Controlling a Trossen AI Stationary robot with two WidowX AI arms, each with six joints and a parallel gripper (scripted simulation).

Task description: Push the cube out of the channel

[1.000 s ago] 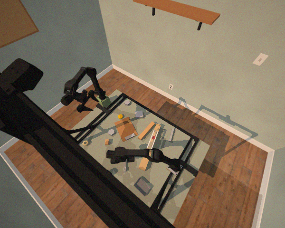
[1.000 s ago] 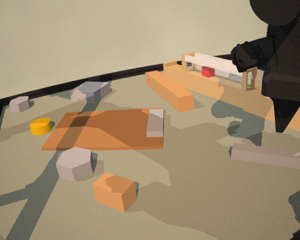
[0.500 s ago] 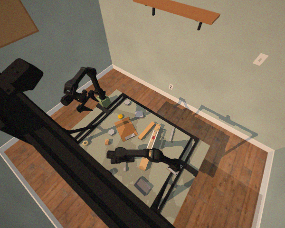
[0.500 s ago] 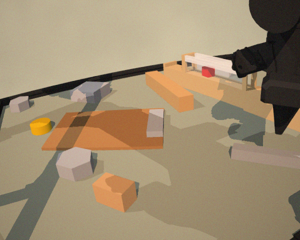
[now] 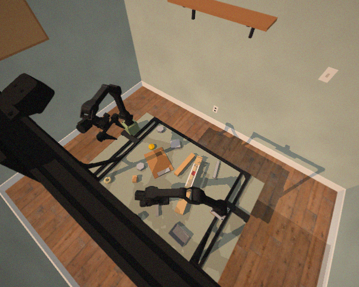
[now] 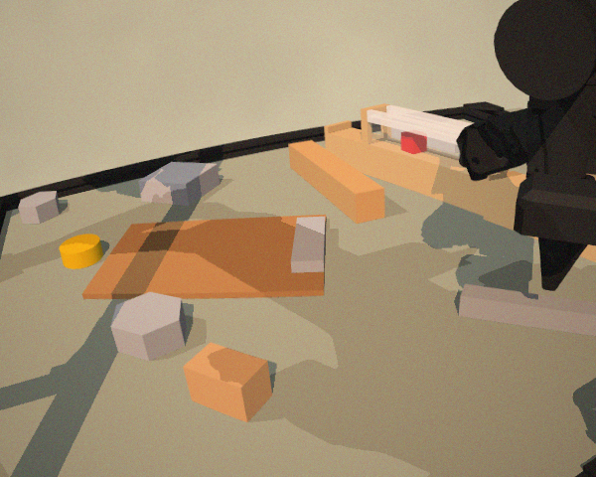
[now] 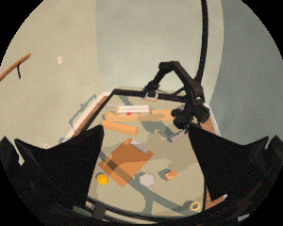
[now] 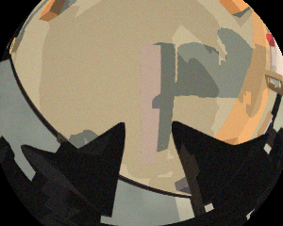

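The red cube [image 6: 412, 142] [image 5: 193, 173] [image 7: 128, 113] sits inside the white-walled channel [image 6: 424, 124] [image 5: 191, 178], which rests on an orange base at the far side of the table. My right gripper [image 6: 554, 281] [image 8: 148, 126] [image 5: 140, 198] points down just above a long grey bar [image 6: 534, 310] [image 8: 150, 104] lying on the table. Its fingers are half open, straddle the bar's line and hold nothing. My left gripper [image 5: 107, 136] [image 7: 147, 130] is wide open and empty, held high beyond the table's far corner, well away from the channel.
A flat orange board [image 6: 211, 256] carries a grey block [image 6: 308, 243]. Nearby are a yellow disc [image 6: 80, 250], a long orange block [image 6: 339, 179], a grey hexagonal block [image 6: 147, 324], an orange cube [image 6: 228, 380] and two grey lumps [image 6: 178, 180] [image 6: 39, 205]. A black frame edges the table.
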